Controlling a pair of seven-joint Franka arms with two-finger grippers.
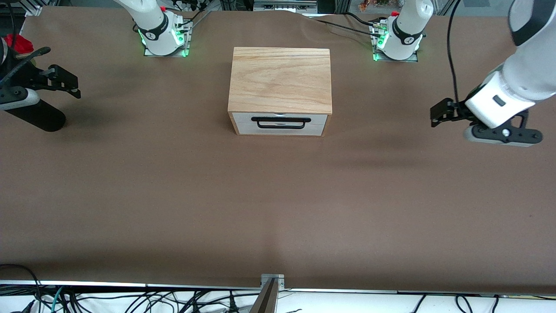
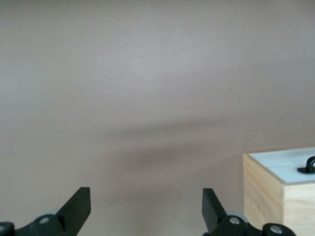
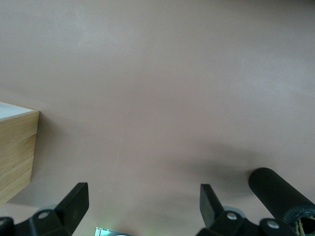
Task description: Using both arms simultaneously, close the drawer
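Brown table point(image 1: 173, 195) around shut drawer point(image 1: 280, 123)

Table point(image 1: 173, 195): brown covering, smooth | carries: light oak box point(image 1: 280, 80), midway between both grippers, well apart from each | drawer point(image 1: 280, 124) flush.

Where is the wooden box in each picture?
Front view: the box sits mid-table between the arm bases.
Left wrist view: a corner of the box at the lower edge, with its white front and a bit of handle.
Right wrist view: a corner at the side edge.
Shared landmark: the brown table.
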